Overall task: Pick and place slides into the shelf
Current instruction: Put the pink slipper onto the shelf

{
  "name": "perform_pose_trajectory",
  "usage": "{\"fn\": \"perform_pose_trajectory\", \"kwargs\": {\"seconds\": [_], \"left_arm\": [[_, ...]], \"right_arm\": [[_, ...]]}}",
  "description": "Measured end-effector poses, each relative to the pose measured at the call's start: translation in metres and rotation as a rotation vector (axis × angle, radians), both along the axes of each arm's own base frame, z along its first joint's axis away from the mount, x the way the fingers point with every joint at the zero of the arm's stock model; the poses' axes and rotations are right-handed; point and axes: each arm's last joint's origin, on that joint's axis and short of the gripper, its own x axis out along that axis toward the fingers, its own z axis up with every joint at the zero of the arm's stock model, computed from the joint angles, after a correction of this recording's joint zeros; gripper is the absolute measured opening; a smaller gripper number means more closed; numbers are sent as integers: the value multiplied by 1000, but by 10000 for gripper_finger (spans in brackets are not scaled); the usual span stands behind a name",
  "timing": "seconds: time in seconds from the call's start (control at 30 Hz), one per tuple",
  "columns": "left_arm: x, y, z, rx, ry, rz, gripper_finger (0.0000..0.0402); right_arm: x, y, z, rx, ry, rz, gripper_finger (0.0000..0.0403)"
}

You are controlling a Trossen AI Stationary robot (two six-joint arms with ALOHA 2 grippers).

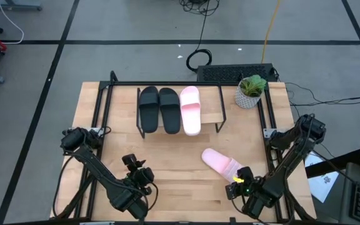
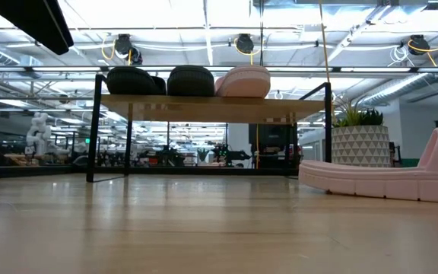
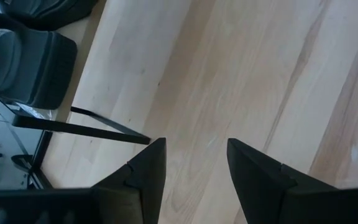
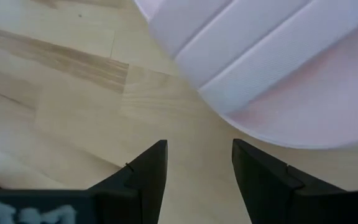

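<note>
Two black slides (image 1: 159, 109) and one pink slide (image 1: 190, 110) sit side by side, soles down, on the shelf's wood top (image 1: 210, 112); the low view shows them on the plank (image 2: 204, 109). The second pink slide (image 1: 219, 162) lies sole down on the table toward the near right, also visible in the low view (image 2: 386, 180). My right gripper (image 1: 238, 179) is open just short of that slide's strap end; in its wrist view (image 4: 197, 149) the strap (image 4: 272, 50) lies ahead of the fingers, untouched. My left gripper (image 1: 136, 167) is open over bare table (image 3: 194, 149).
A potted plant (image 1: 250, 91) stands at the table's far right corner, right of the shelf. A black metal frame rail (image 1: 99, 106) runs along the table's left side. Bare wood lies between the shelf and the left gripper. A keyboard (image 1: 233, 72) sits beyond the far edge.
</note>
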Motion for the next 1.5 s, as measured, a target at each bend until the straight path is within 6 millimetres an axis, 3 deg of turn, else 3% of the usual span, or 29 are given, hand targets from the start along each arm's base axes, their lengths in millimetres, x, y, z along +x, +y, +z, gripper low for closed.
{"fn": "perform_pose_trajectory", "kwargs": {"seconds": [0.27,0.5,0.83,1.2,1.5], "left_arm": [[0,0,0,-7,6,4,172],[1,1,0,-8,6,10,172],[9,9,0,21,-4,-1,172],[44,13,1,-40,-44,-186,172],[98,16,13,-178,-223,-450,172]], "right_arm": [[1,-4,-27,81,-84,-7,171],[1,-1,-32,141,-128,-6,171],[2,5,-12,240,-223,57,171],[-8,0,15,202,-376,78,171],[-7,2,56,-31,-822,114,171]]}}
